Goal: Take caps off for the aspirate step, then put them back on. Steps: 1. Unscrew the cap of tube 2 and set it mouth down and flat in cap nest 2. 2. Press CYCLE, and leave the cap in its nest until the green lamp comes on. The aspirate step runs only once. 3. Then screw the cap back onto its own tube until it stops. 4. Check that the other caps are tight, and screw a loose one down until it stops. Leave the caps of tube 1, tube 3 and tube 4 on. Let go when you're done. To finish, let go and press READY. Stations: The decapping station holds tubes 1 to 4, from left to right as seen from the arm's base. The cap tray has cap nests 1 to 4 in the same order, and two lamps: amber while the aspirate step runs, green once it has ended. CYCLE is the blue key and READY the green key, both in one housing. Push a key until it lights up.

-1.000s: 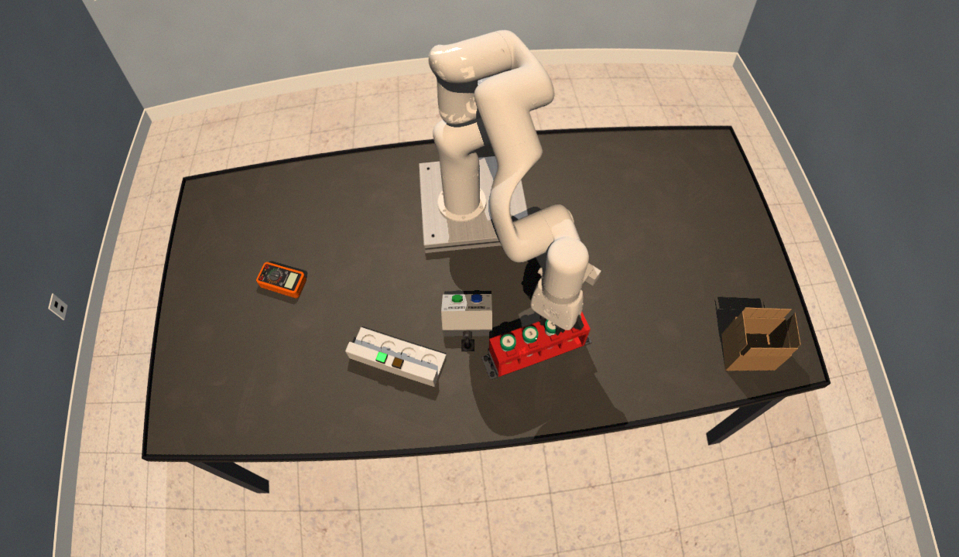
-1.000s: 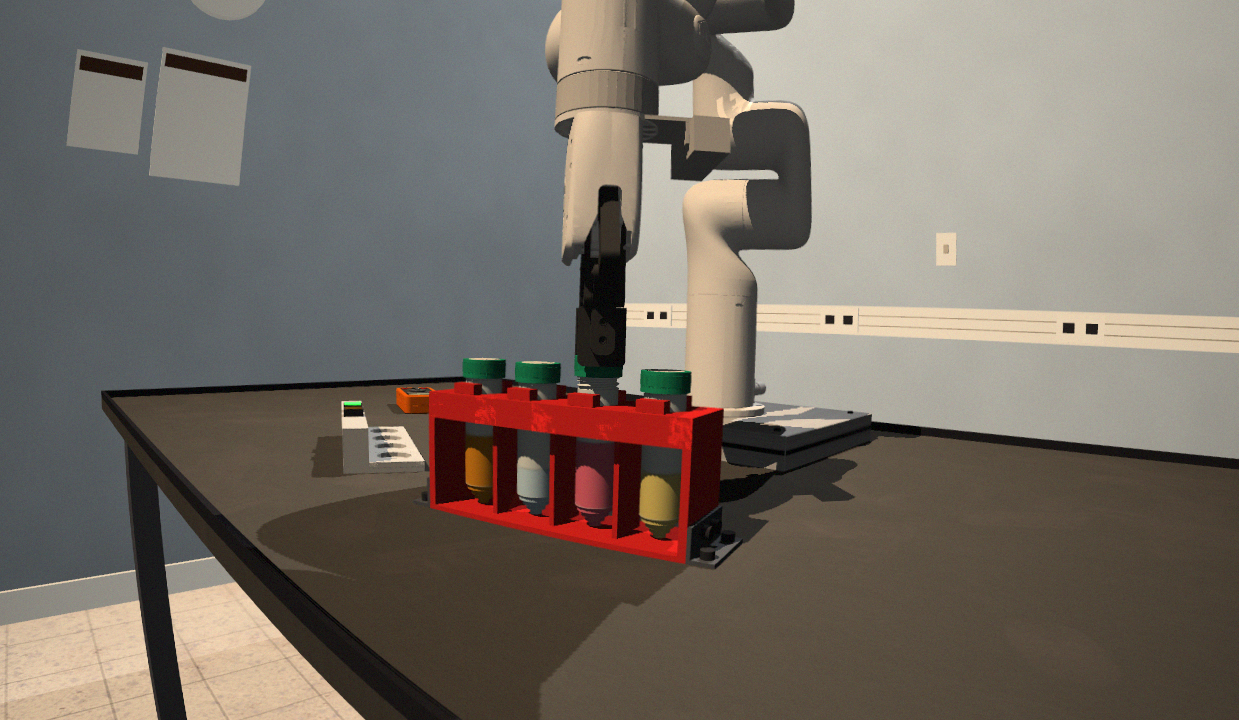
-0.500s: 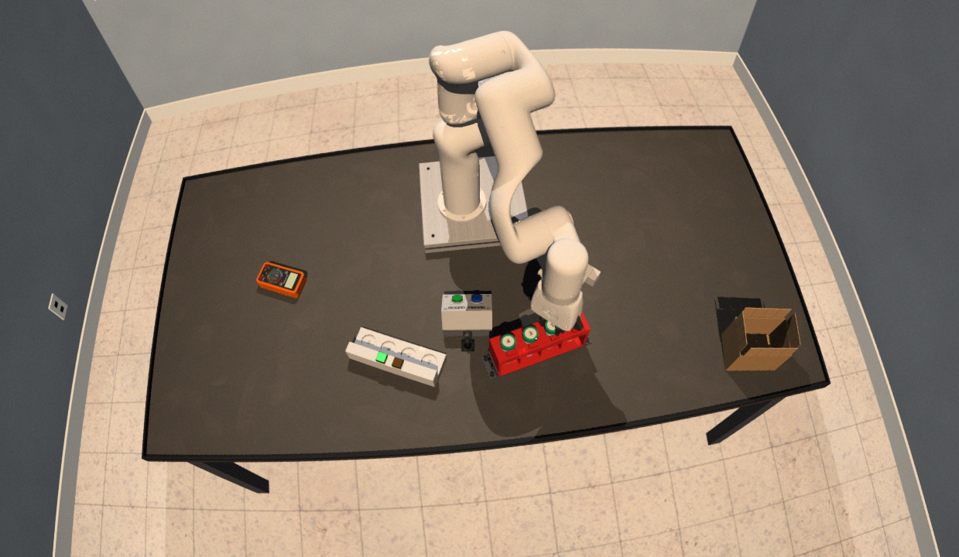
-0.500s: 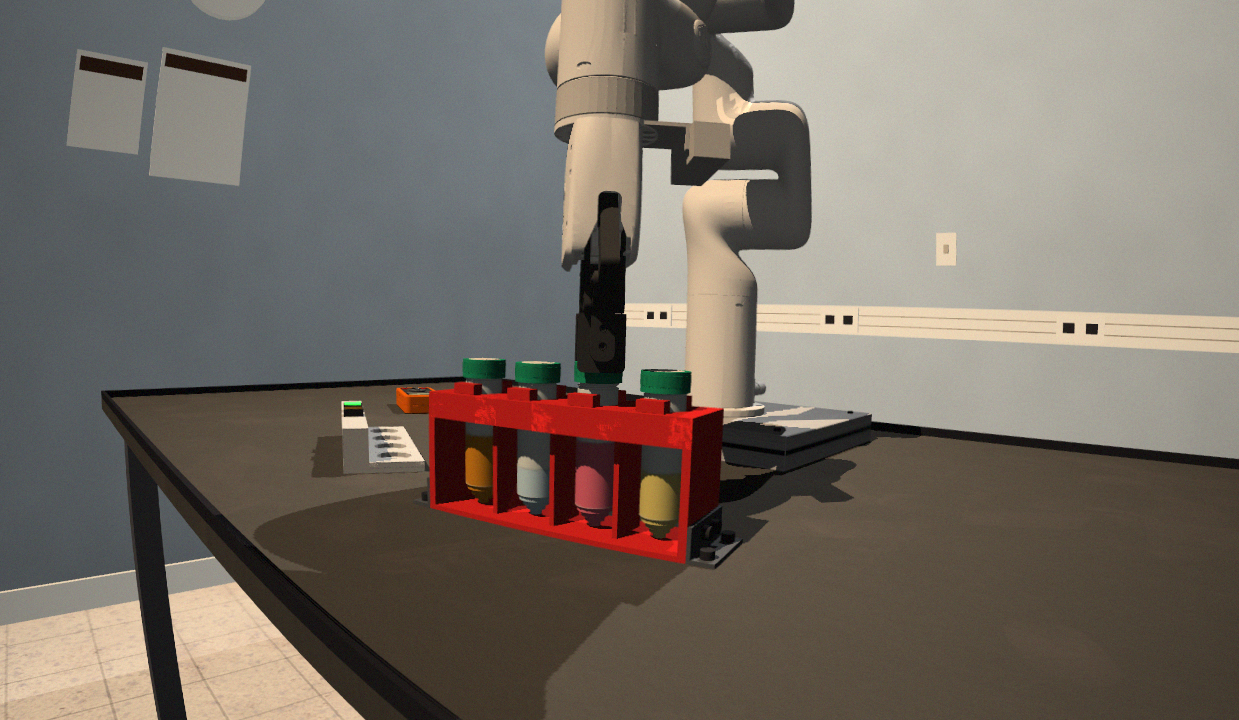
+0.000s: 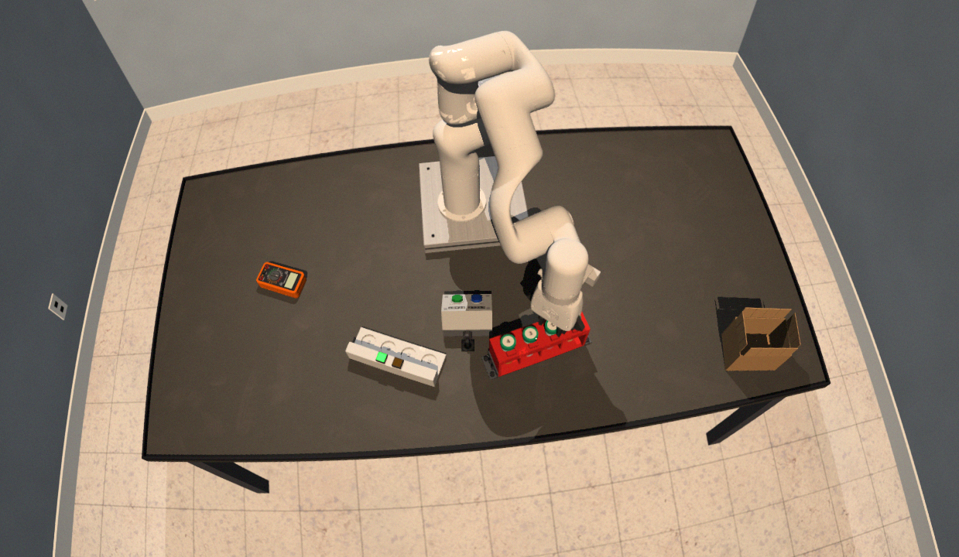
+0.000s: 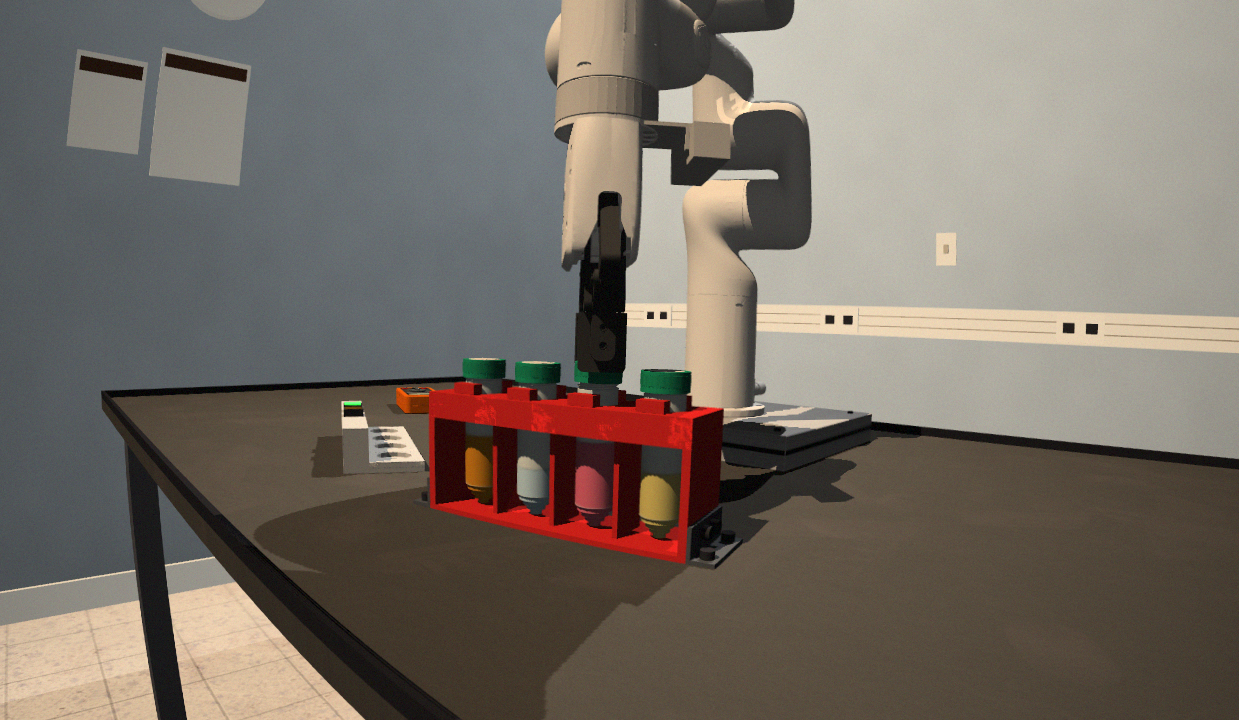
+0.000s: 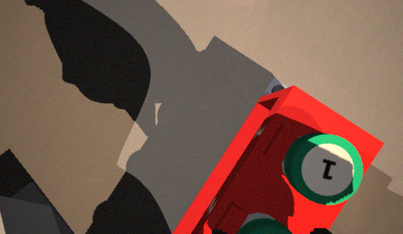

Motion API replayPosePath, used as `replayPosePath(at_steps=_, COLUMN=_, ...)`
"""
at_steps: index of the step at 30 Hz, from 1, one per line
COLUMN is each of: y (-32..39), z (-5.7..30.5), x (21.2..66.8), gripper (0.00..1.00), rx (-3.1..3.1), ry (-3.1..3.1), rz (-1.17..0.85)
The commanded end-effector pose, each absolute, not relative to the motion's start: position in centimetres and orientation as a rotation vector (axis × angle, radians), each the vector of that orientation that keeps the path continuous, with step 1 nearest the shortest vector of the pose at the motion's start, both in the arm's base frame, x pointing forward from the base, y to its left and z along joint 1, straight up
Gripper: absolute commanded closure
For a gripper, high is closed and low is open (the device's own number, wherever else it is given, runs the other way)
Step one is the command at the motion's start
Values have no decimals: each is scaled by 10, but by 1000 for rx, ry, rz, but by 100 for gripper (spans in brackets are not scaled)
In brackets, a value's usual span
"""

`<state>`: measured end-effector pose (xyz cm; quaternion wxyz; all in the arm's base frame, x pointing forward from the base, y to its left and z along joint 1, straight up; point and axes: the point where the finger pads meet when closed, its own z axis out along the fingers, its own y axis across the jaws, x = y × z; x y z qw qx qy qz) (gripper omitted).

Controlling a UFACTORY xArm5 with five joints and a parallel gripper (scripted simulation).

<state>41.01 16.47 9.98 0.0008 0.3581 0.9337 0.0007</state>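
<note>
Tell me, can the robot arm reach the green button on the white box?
Probably yes. The cream arm's fingers hang over the red rack, right beside the white box, and nothing stands over its round green button.
</note>
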Motion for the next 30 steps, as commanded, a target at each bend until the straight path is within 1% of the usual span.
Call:
replayPosePath(at_steps=1, y=165, z=101, x=411, gripper=54, rx=1123, ry=2929, rz=7)
replayPosePath(at_steps=8, y=165, z=101, x=411, gripper=54, rx=1182, ry=2906, rz=7)
replayPosePath(at_steps=12, y=165, z=99, x=411, gripper=54, rx=1405, ry=2805, rz=7)
replayPosePath(at_steps=27, y=165, z=94, x=411, gripper=54, rx=1405, ry=2805, rz=7)
replayPosePath(at_steps=28, y=165, z=94, x=411, gripper=100, rx=1405, ry=2805, rz=7)
replayPosePath(at_steps=30, y=165, z=94, x=411, gripper=100, rx=1405, ry=2805, rz=7)
